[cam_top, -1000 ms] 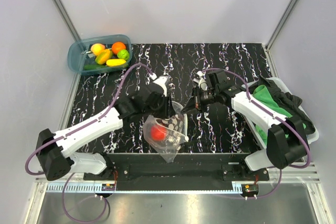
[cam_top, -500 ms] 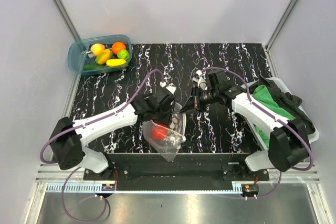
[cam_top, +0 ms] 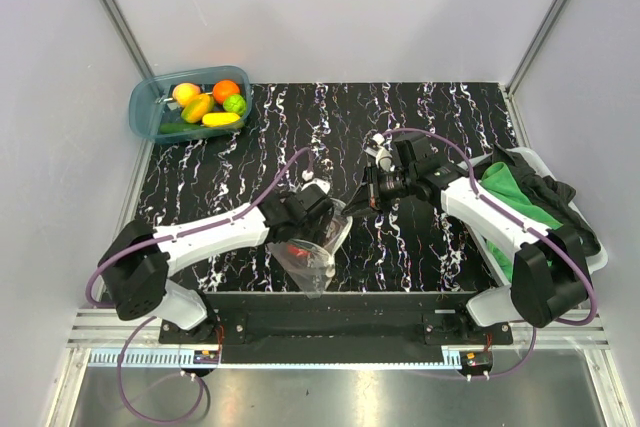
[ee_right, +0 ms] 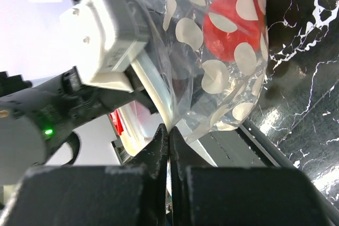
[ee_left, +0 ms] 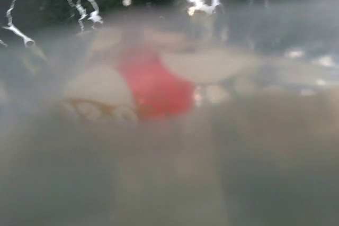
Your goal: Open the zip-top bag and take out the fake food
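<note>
Clear zip-top bag [ee_right: 212, 72], pale dots; red fake food [ee_right: 225, 43] inside; black table [cam_top: 450, 117], white veining; green cloth [cam_top: 510, 197].

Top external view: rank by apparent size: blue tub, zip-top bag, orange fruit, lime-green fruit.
1. blue tub and zip-top bag: they look close. The bag is crumpled and partly covered, so I won't rank these two.
2. orange fruit
3. lime-green fruit, slightly smaller than the orange.

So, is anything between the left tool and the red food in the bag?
Probably plastic of the zip-top bag: the left wrist view shows the red fake food only through hazy film. Whether the left tool is inside the mouth is unclear.
</note>
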You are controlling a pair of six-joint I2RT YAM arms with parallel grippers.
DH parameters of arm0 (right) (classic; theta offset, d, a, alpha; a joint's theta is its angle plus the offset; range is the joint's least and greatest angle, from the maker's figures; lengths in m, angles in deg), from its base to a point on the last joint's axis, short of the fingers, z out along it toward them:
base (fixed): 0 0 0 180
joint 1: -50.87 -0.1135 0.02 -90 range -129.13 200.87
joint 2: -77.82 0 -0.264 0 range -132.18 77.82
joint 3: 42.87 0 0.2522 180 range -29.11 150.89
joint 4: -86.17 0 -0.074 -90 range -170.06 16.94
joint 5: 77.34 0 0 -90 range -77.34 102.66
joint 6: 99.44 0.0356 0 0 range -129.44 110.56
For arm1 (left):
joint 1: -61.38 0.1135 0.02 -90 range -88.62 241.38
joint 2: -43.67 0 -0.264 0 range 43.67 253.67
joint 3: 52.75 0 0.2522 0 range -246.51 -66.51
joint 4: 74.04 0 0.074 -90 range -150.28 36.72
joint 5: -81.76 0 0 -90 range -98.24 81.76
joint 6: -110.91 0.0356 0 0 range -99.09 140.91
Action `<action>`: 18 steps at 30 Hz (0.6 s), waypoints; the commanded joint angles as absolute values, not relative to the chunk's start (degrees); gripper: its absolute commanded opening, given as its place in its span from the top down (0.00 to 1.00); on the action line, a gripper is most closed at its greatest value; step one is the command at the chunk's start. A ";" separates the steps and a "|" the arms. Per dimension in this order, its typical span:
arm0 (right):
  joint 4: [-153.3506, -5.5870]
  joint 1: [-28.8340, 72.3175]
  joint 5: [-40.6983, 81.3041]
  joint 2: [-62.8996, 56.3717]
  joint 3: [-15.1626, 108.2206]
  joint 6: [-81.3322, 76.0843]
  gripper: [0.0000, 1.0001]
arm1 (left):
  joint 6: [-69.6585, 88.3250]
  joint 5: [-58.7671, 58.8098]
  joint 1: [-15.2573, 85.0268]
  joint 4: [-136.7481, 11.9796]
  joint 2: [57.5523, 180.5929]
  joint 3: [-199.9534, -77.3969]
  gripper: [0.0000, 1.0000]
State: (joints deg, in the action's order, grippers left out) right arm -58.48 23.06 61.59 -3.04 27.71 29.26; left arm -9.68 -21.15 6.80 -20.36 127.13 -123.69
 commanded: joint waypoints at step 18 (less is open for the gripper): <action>-61.70 22.66 61.79 -2.52 25.39 29.41 1.00 | -0.35 -29.07 7.07 -32.41 134.99 -124.95 0.09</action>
State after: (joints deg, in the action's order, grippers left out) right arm -59.70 23.03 61.59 -3.04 25.37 29.41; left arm -1.65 -27.83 6.75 -28.77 135.24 -121.95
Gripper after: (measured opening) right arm 0.009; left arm 0.892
